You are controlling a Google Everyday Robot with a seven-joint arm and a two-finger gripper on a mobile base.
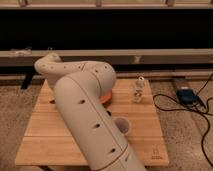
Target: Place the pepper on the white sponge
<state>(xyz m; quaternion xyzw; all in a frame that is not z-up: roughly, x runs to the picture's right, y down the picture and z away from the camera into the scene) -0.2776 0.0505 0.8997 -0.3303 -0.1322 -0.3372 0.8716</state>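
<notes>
Wooden table (145, 112) is visible; pepper and end effector sit hidden behind the arm (85, 105).

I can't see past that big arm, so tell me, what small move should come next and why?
Probably swing the arm slowly aside or up off the table to uncover what lies behind. It covers most of the left and middle; the gripper, pepper and sponge are all hidden. A cup, an orange edge and a small bottle show.
</notes>
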